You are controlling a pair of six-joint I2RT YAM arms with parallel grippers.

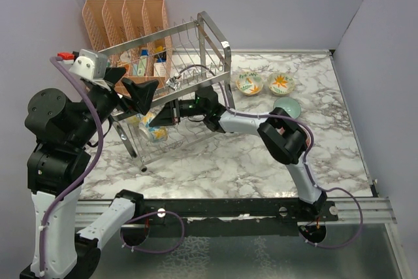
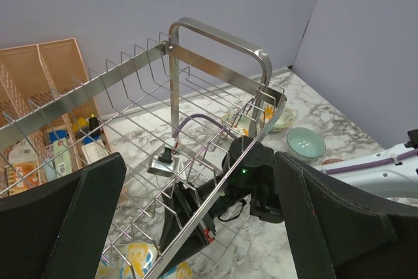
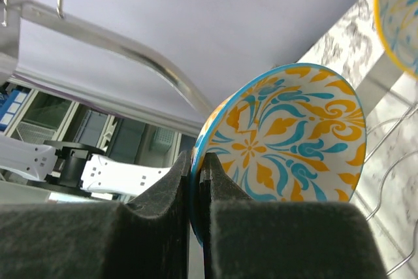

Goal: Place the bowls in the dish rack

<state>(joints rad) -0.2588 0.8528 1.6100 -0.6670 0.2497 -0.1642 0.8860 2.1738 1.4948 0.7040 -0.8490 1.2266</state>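
**dishnerd:** which arm's got a bowl rn?

**rackwatch:** The right fingers (image 3: 198, 187), pinched shut on the rim of the yellow-teal bowl (image 3: 287, 135). It stands on edge, in line with the fingers, painted face turned sideways. It's already inside the dish rack's (image 2: 219, 36) lower tier, so the right arm is way nearer. The left fingers (image 2: 202, 227) are spread wide, holding nothing, hovering over the upper tier.

**dishnerd:** count?

**rackwatch:** Six bowls. There's the held one and a blue-yellow bowl (image 3: 400, 11) just beside it in the rack. Four are out on the counter (image 1: 248, 155): green-leaf bowl (image 1: 249, 83), orange-flower bowl (image 1: 281, 83), teal bowl (image 1: 288, 106), reddish bowl. One rack. My guess is it gets eased down between the wires, then let go.
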